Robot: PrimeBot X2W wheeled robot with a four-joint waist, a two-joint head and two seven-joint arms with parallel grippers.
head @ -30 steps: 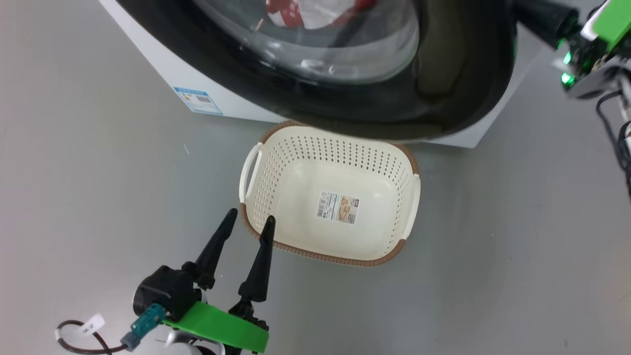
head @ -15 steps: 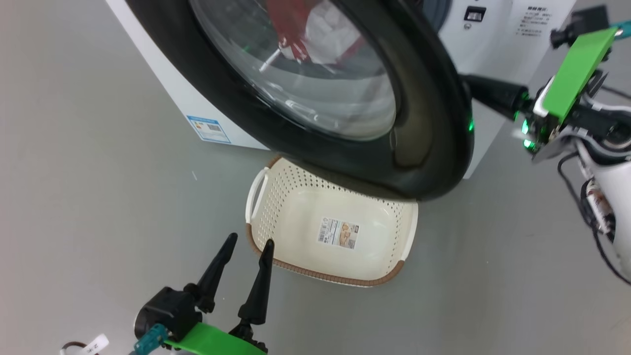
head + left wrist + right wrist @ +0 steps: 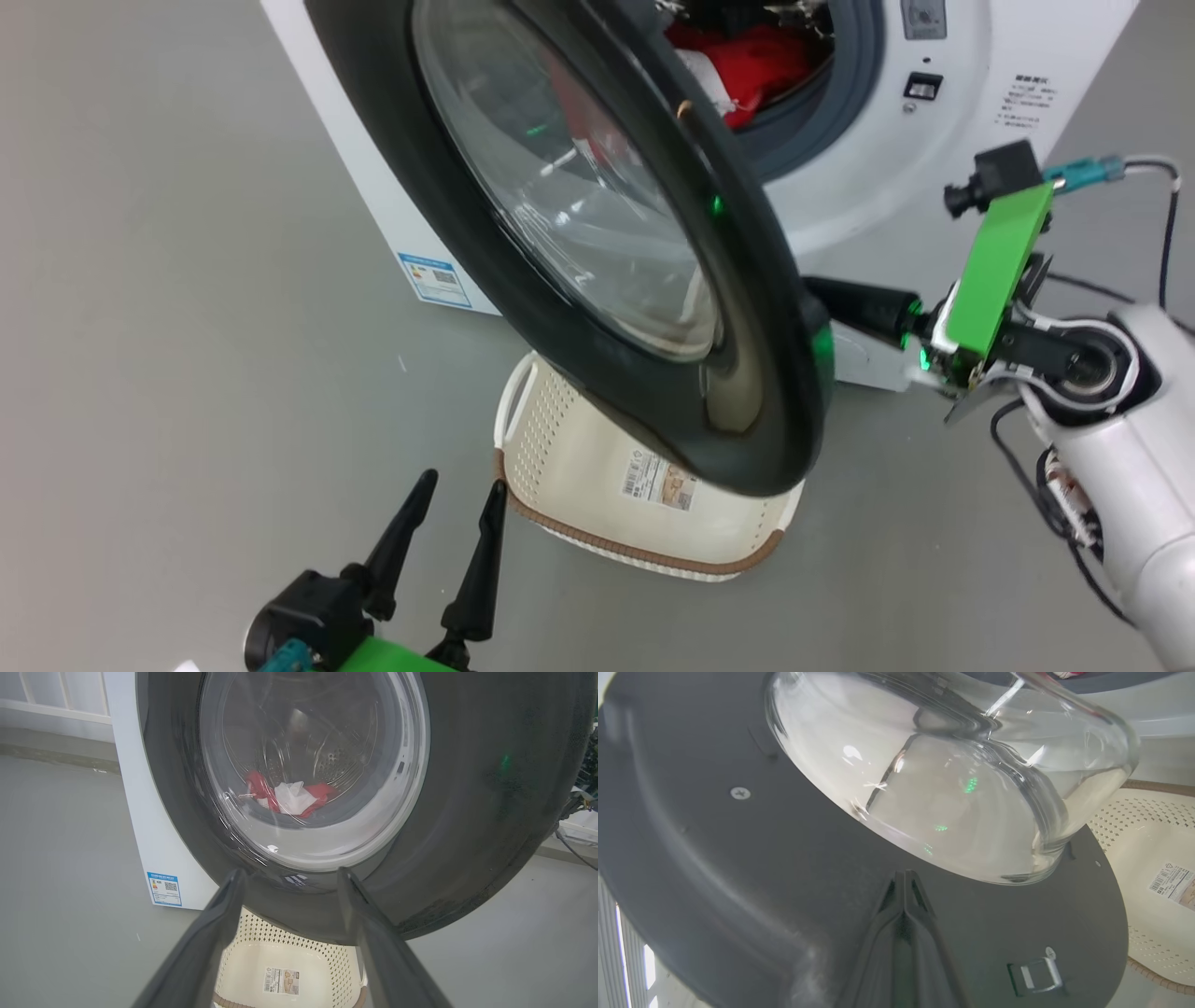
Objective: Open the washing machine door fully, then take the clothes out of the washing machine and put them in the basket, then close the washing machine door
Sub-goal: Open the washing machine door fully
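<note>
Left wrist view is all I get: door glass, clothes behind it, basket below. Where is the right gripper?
Observer: Behind the door. The right gripper is shut, with its tips at the inner face just under the glass.
Operator: How far open is the door?
Observer: Partly. In the head view it stands angled out from the washer, over the far part of the basket.
Operator: Can the clothes be seen directly?
Observer: Yes, red clothes show in the drum mouth past the door's edge.
</note>
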